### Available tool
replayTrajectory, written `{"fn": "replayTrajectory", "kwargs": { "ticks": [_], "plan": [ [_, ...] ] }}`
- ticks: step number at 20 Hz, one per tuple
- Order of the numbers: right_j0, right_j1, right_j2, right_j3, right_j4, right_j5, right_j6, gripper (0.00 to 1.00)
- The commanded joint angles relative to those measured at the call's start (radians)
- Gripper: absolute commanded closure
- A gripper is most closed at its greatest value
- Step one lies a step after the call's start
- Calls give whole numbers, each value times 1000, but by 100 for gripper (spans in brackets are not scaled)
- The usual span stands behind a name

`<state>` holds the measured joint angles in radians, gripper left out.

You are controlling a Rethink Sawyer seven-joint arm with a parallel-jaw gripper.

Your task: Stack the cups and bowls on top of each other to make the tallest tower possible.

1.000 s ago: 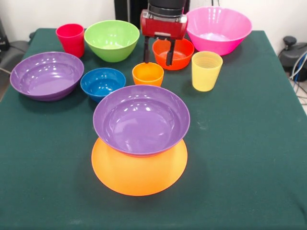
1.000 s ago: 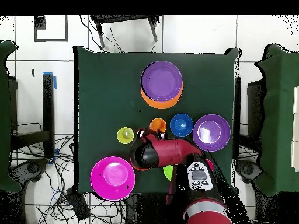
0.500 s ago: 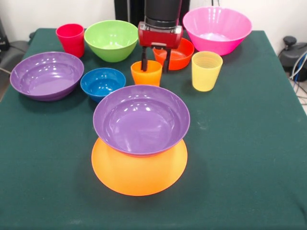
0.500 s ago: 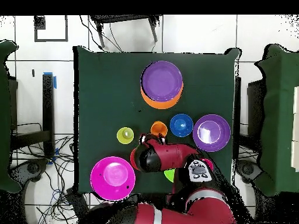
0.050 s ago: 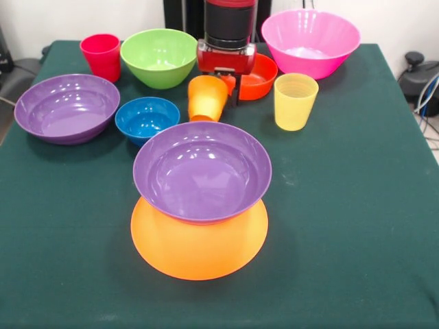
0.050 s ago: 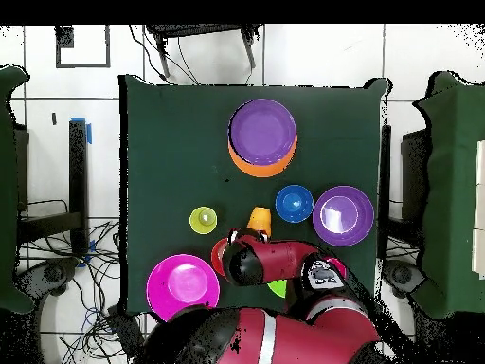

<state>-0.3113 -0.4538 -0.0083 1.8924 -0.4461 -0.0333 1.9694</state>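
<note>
Pinching tilted orange cup (image 5: 207, 98) | pincer (image 5: 221, 81) | glossy tapered plastic

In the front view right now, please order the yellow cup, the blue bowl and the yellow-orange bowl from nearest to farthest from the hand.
1. Yellow cup, to the picture's right of the hand.
2. Blue bowl, lower left of the hand.
3. Yellow-orange bowl, near the front edge, under a purple bowl.

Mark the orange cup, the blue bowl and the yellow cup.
orange cup (image 5: 207, 97), front view, on its tilted side wall.
blue bowl (image 5: 147, 117), front view, on its inside.
yellow cup (image 5: 294, 105), front view, on its outer wall.
</note>
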Motion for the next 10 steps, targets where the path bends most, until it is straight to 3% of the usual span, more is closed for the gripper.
{"fn": "replayTrajectory", "kwargs": {
  "ticks": [1,10],
  "plan": [
    [7,50,31,-4,-74,-85,67,0],
    [23,-29,21,-58,-81,55,1,0]
  ]
}}
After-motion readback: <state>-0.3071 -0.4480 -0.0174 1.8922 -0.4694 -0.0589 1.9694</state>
